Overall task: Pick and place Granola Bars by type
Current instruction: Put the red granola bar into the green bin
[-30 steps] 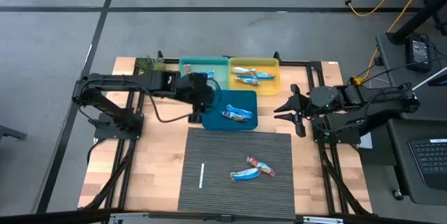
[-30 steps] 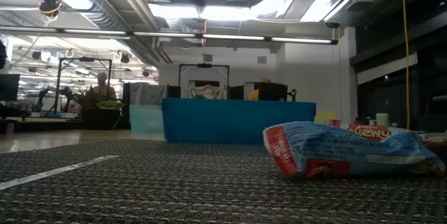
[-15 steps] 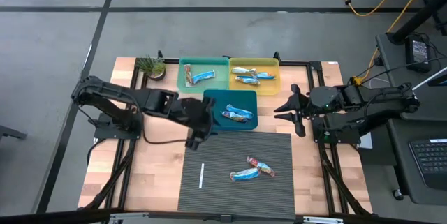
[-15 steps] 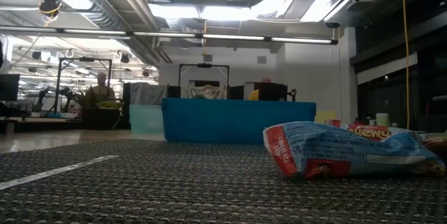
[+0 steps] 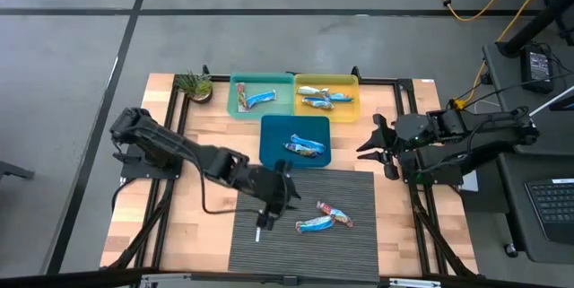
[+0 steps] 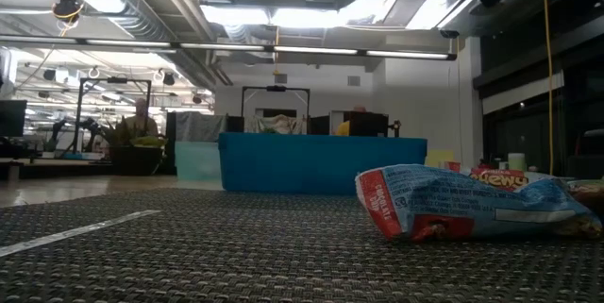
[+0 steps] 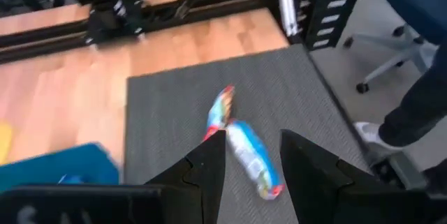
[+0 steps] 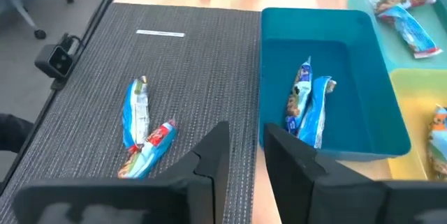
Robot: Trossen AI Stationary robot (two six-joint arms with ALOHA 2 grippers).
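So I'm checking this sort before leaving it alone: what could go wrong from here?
The two bars on the mat touch end to end, so the open left hand coming over them may grab or drag both. It could also nudge the white stick nearby. The right hand waits off the mat's edge.

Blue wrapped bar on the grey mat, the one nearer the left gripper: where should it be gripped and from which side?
Probably from straight above, across the middle of the blue shiny-wrapped granola bar. It lies flat on the grey woven mat, long axis roughly left-right in the high view, so close across its narrow width. Its right end touches the red-ended multicoloured bar, so stay off that end. The left gripper is open, close by.
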